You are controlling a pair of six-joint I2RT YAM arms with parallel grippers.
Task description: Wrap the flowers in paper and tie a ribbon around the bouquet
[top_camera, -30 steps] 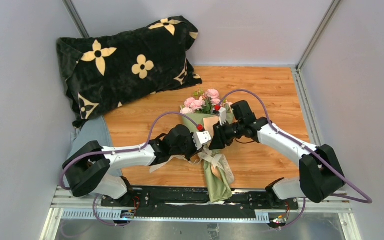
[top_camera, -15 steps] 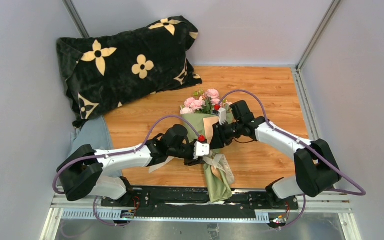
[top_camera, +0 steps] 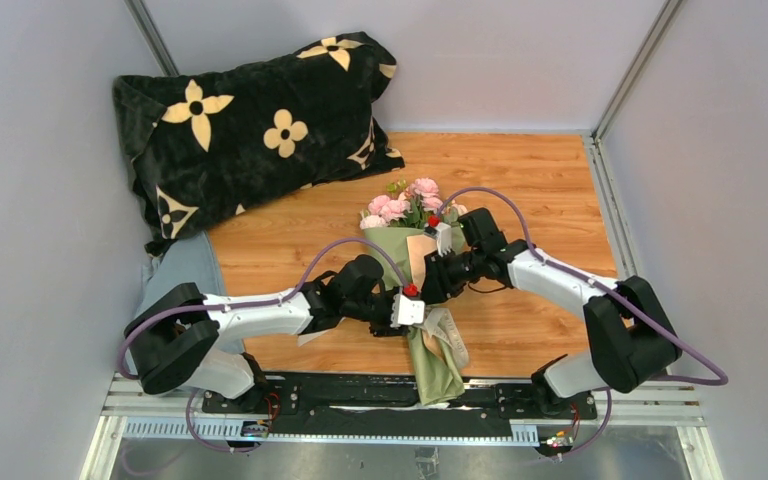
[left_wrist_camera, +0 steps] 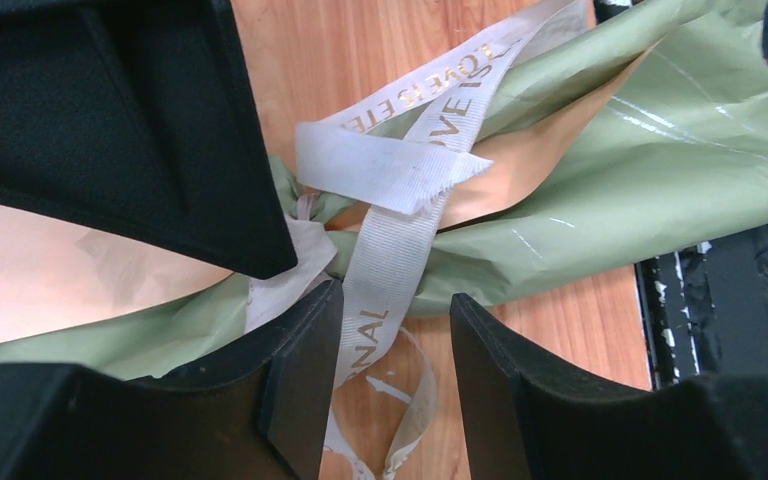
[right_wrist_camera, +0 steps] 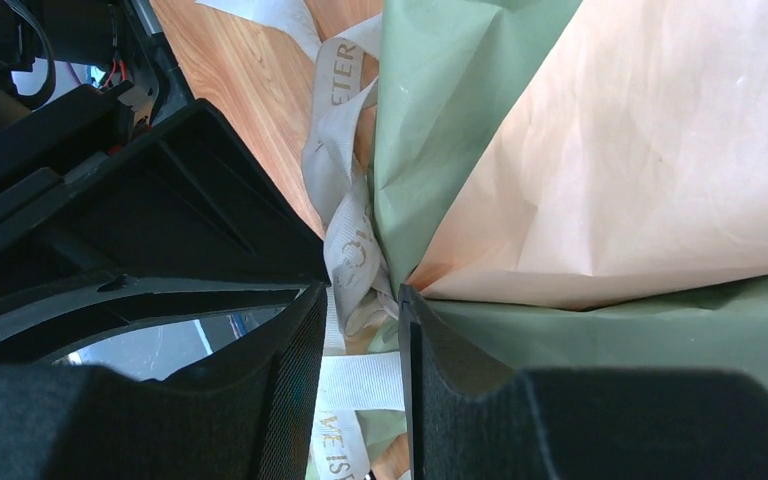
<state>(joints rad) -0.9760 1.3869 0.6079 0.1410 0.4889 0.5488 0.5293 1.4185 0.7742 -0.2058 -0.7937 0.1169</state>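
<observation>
Where its gold lettering shows, the ribbon (left_wrist_camera: 392, 250) reads "LOVE IS"; the bouquet (top_camera: 434, 365) lies along the table (top_camera: 530, 170), flowers (top_camera: 405, 205) toward the far edge, tail at the near edge. The left gripper (left_wrist_camera: 390, 330) gapes; the right gripper (right_wrist_camera: 360, 310) pinches the ribbon.

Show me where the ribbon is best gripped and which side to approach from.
I'd grip the ribbon on the flat printed strand leaving the crossing at the paper's pinched neck, not the short frayed tail. Come from the robot's left side, jaws straddling its width: that strand runs across the green paper, over its folds.
</observation>
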